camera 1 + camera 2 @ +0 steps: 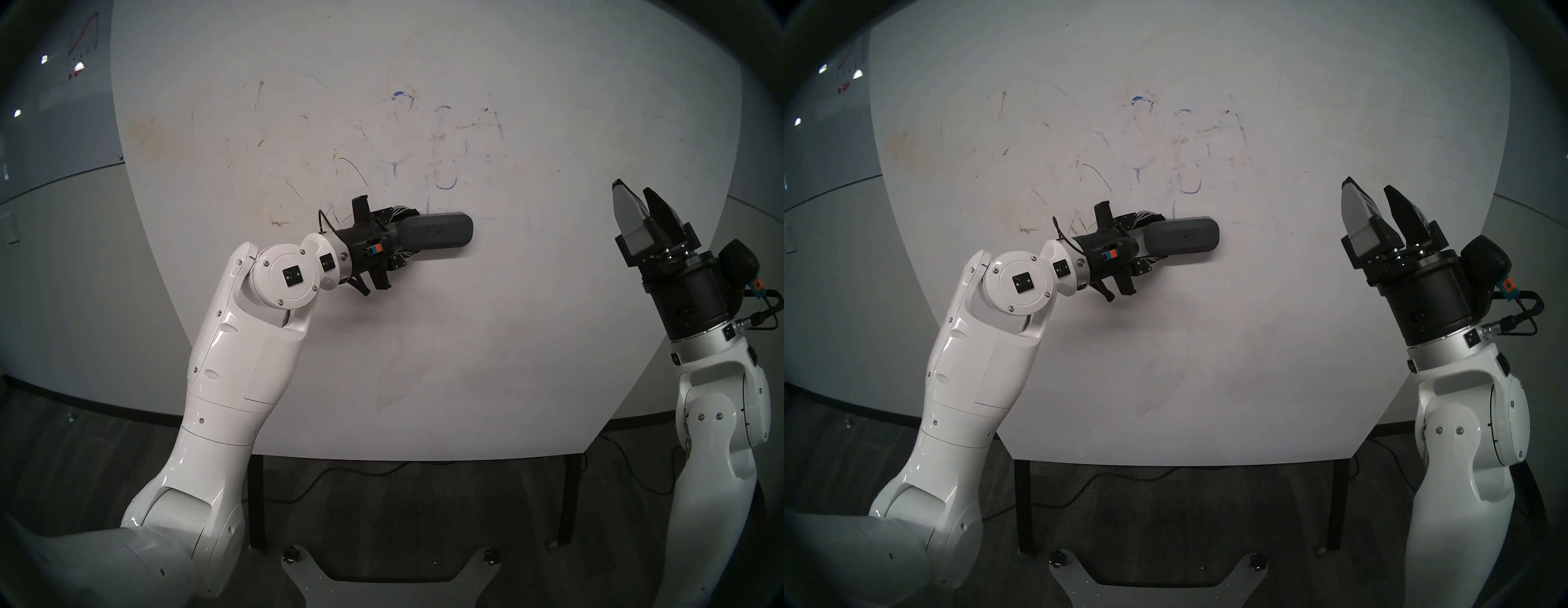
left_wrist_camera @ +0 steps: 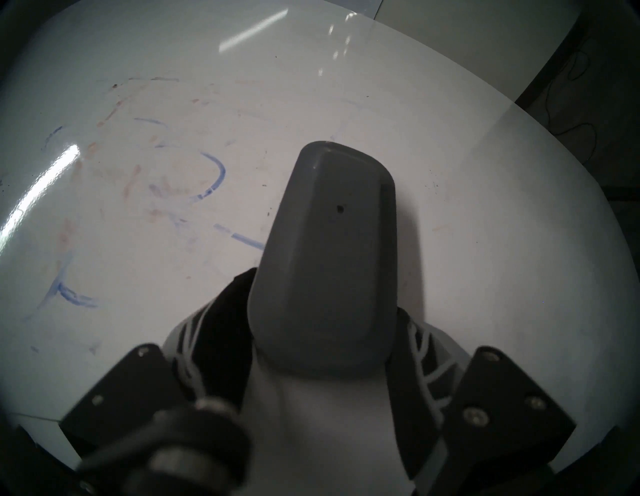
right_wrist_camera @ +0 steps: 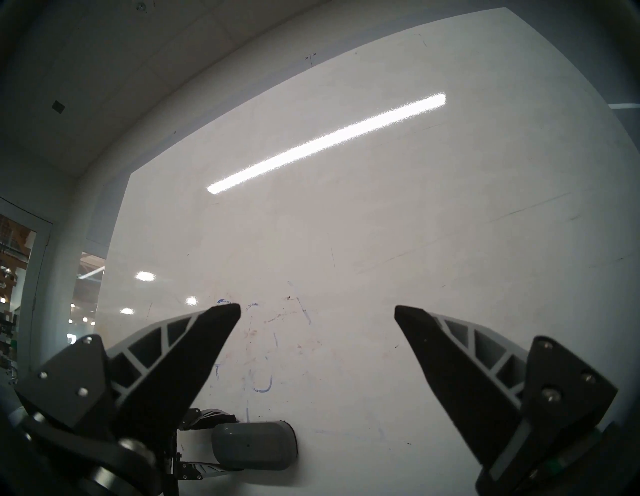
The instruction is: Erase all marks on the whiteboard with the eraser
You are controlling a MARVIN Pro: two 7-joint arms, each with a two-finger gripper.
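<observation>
**A:** Any label or writing you can read?

**B:** None. The eraser [image 2: 325, 249] is plain dark grey with one tiny dot on its top, and the red graph [image 1: 85, 38] on the grey wall panel, far off past the left gripper, is too small to read.

**A:** How does the left gripper [image 1: 405, 240] stand?

**B:** It points level toward the right and is clamped on the eraser's near end, a finger on either long side. The rest of the block sticks out beyond the fingertips, its face against the whiteboard [image 1: 530, 339].

**A:** And the right gripper [image 3: 317, 313]?

**B:** Spread wide, holding nothing, tilted upward and clear of the board, well to the right of the eraser.

**A:** Where are the marks [image 2: 214, 176]?

**B:** Just above the eraser, on the board: a blue curved stroke, a short stem line reaching down to the block's upper edge, and fainter blue bits higher up among brown smudges [image 1: 148, 131].
</observation>
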